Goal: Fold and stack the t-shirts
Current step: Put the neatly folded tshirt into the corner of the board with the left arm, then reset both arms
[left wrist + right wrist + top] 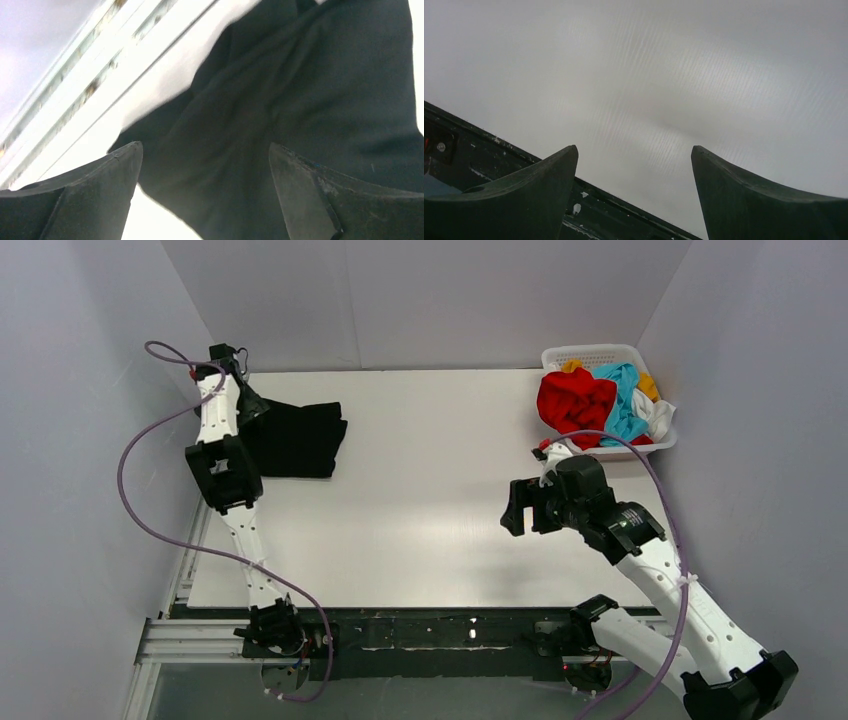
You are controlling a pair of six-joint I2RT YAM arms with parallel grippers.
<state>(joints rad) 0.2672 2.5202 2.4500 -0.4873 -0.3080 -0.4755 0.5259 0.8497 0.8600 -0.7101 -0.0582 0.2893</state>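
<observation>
A black t-shirt (297, 439) lies folded in a rough rectangle at the back left of the white table (420, 500). My left gripper (251, 406) hangs over its left edge. In the left wrist view that gripper (204, 146) is open, its fingers wide apart above the black cloth (300, 90) and holding nothing. A red t-shirt (573, 400), a light blue one (624, 405), a white one (661, 418) and an orange-yellow one (650, 387) lie bunched in the basket. My right gripper (516, 510) hovers open over the table's right half, and the right wrist view shows that gripper (634, 148) empty.
The white lattice basket (590, 351) stands at the back right corner. Grey walls close in the left, back and right sides. A metal rail (190, 560) runs along the table's left edge. A purple cable (135, 490) loops beside the left arm.
</observation>
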